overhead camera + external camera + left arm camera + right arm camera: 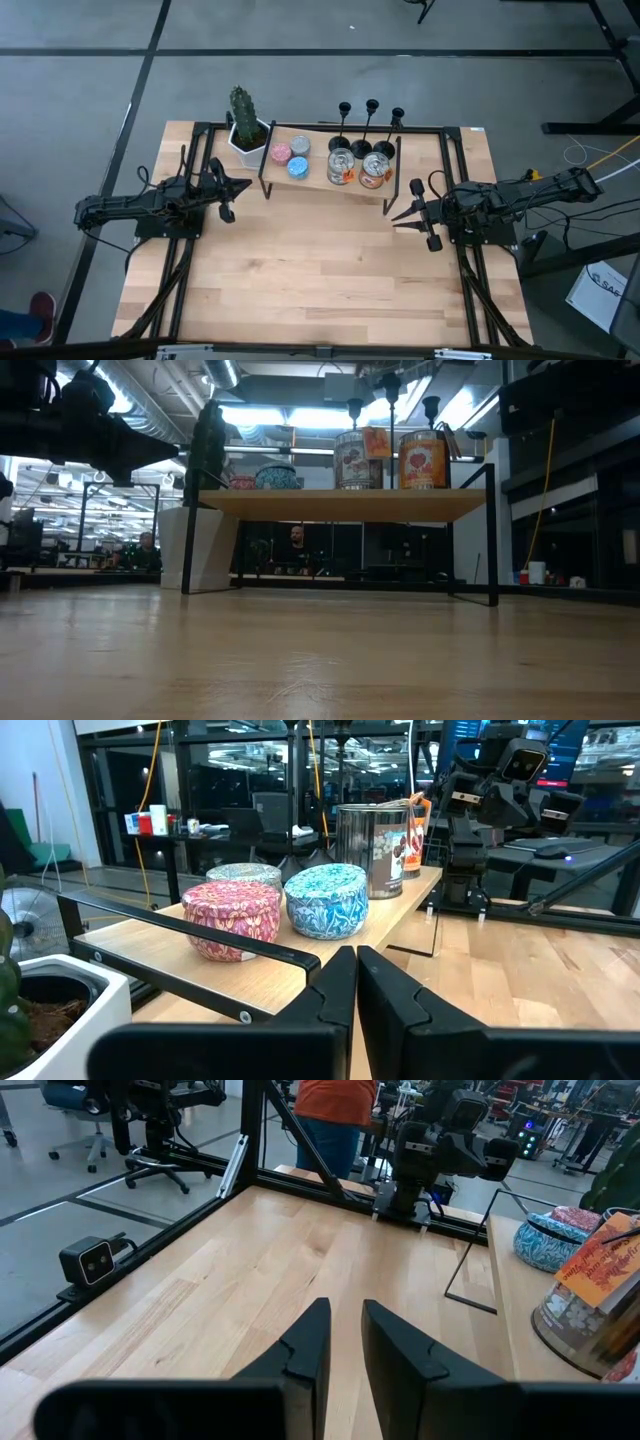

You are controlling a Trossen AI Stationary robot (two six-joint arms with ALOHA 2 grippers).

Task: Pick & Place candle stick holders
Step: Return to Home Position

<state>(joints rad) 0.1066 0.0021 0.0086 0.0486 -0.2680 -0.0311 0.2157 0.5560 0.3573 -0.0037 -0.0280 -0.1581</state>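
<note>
Three slim black candle stick holders (371,125) stand on their round bases along the far edge of a low wooden shelf (320,178), behind two metal cans (358,168). Their cup tops (392,385) rise above the cans in the low view. My left gripper (246,185) hovers shut by the shelf's left end, pointing level toward it (356,952). My right gripper (396,217) hovers by the shelf's right front corner, its fingers a narrow gap apart (345,1308), with nothing between them. Neither gripper touches anything.
Three small round tins (293,156), pink, grey and blue, sit on the shelf's left half (280,905). A cactus in a white pot (245,128) stands at the back left. The shelf's black frame legs (492,535) reach the table. Bare wood (310,270) lies in front.
</note>
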